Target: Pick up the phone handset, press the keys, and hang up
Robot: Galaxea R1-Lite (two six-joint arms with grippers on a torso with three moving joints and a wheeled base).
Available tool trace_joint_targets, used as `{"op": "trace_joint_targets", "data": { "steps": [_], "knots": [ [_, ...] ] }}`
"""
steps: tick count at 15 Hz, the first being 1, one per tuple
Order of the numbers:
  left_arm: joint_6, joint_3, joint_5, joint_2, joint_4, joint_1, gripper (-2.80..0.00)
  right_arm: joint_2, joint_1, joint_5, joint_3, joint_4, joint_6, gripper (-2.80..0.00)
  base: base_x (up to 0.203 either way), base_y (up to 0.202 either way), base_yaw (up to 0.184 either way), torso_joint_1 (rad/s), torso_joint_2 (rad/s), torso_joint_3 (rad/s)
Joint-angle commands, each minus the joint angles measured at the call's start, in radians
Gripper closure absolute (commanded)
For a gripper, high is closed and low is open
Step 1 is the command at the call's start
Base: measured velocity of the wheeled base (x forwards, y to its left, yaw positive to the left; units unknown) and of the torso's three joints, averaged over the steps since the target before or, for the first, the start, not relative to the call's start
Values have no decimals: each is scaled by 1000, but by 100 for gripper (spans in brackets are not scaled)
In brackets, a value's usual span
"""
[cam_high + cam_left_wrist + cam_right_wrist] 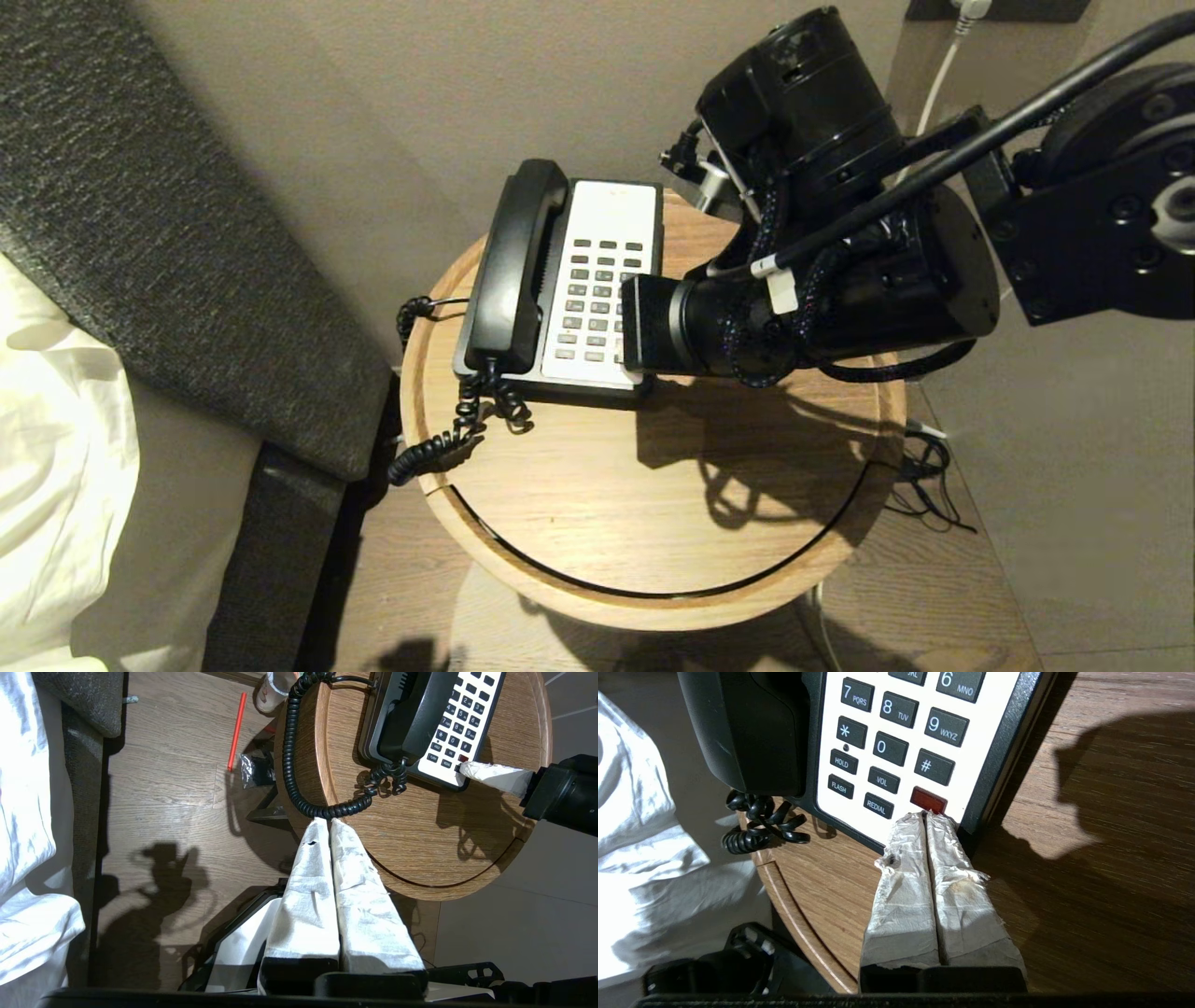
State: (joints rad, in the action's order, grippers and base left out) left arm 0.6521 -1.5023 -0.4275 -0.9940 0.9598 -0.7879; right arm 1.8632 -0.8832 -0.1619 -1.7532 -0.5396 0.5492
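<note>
The black phone handset (pixel 512 261) lies in its cradle on the left side of the phone base, its coiled cord (pixel 439 448) hanging over the table's edge. The keys (pixel 597 289) sit in the white faceplate beside it. My right gripper (pixel 926 814) is shut, its white-wrapped fingertips at the near edge of the red key (pixel 928 800) in the keypad's near right corner; whether they press on it I cannot tell. In the head view the right wrist hides those fingers. My left gripper (pixel 325 820) is shut and empty, parked off the table's left front rim, well away from the cord (pixel 292 765).
The phone stands at the back of a round wooden table (pixel 653 523). A bed with white sheets (pixel 47 448) and a grey headboard (pixel 187 280) lie to the left. A red straw (pixel 237 730) and black cables (pixel 924 485) lie on the floor.
</note>
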Motion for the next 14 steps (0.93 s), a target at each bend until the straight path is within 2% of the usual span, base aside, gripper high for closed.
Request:
{"op": "trace_joint_targets", "data": {
  "steps": [1,5,9,12,14],
  "knots": [
    [4,4,-4,6,7,1,0,1,0,-2,18,-7,3,0,0,0,0,0,0,0],
    [6,15,-2,22,8,20,0,-32,0,-2,-2,-10,7,0,0,0,0,0,0,0],
    [7,78,-4,66,7,99,0,-150,0,-8,6,-54,11,0,0,0,0,0,0,0],
    [10,157,-9,146,9,242,0,-312,0,-31,33,-122,18,0,0,0,0,0,0,0],
    [24,191,-9,207,18,386,0,-444,0,-49,68,-175,29,0,0,0,0,0,0,0]
  ]
}}
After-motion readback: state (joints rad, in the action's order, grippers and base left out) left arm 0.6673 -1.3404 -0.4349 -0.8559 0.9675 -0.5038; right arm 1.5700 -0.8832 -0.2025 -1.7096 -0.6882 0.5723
